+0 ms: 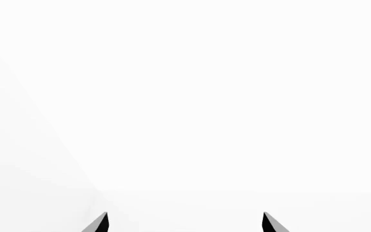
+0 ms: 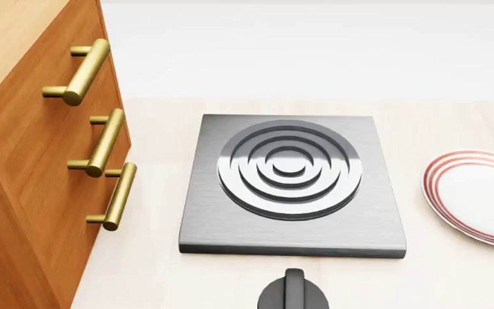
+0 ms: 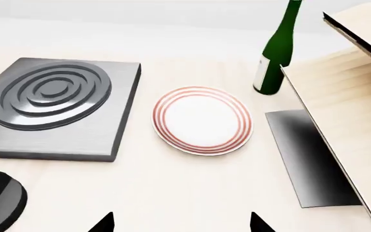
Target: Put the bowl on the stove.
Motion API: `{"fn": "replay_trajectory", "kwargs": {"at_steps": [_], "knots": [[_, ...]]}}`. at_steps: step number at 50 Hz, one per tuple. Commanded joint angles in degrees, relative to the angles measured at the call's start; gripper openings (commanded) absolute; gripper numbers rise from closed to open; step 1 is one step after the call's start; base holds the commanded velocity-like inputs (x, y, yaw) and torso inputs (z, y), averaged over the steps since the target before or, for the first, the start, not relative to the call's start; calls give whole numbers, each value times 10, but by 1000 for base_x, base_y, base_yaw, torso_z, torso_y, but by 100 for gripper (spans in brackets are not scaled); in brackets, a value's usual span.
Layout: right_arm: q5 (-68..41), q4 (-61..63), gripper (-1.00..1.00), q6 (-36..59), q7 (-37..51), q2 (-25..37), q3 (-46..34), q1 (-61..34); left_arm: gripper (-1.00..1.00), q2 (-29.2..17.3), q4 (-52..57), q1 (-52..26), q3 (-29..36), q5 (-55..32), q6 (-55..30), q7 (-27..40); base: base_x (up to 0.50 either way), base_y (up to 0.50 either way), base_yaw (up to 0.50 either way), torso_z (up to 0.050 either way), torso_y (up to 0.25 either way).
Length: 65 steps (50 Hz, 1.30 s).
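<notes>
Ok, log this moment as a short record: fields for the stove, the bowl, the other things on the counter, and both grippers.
stove: dark grey slab, burner rings bare, nothing on it
bowl: not in any view
plate: white with red rings, on the counter beside the stove, apart from it
knob: black, round, in front of the stove
bottle: green, upright, beyond the plate
cabinet: wooden, brass handles, by the stove's other side
left gripper: open, facing blank white
right gripper: open, empty, above the counter
</notes>
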<state>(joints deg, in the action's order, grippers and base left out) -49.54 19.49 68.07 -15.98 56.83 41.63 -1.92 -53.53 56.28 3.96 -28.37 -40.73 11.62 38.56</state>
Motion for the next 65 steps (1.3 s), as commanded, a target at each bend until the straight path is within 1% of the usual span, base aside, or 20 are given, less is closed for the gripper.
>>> {"fn": "replay_trajectory", "kwargs": {"at_steps": [1, 7, 9, 30, 40, 48, 51, 55, 65], "knots": [[-2, -32, 100, 63, 2, 12, -6, 6, 100, 15, -2, 4, -14, -9, 10, -25, 0, 0, 0, 0, 0], [-6, -35, 100, 91, 16, 18, -10, 9, 100, 16, -4, 6, -13, -7, 12, -26, 0, 0, 0, 0, 0], [0, -39, 100, 95, 21, 24, -22, 14, 100, 17, -6, 7, -12, -6, 13, -26, 0, 0, 0, 0, 0], [26, -49, 100, 60, 19, 11, -17, 50, 100, 19, -10, 8, -2, 0, 19, -28, 0, 0, 0, 0, 0], [55, -79, 100, 20, 36, -7, -61, 38, 100, 18, -10, 10, -2, 1, 18, -27, 0, 0, 0, 0, 0], [96, -128, 100, -33, 56, -16, -140, -1, 100, 19, -11, 7, 7, 5, 19, -27, 0, 0, 0, 0, 0], [101, -134, 100, -42, 56, -19, -154, -9, 100, 18, -11, 8, 6, 5, 19, -27, 0, 0, 0, 0, 0], [121, -149, 100, -58, 71, -25, -172, -15, 100, 18, -11, 9, 6, 6, 19, -26, 0, 0, 0, 0, 0], [126, -160, 100, -70, 71, -39, -182, -10, 100, 16, -11, 6, 12, 8, 20, -25, 0, 0, 0, 0, 0]]}}
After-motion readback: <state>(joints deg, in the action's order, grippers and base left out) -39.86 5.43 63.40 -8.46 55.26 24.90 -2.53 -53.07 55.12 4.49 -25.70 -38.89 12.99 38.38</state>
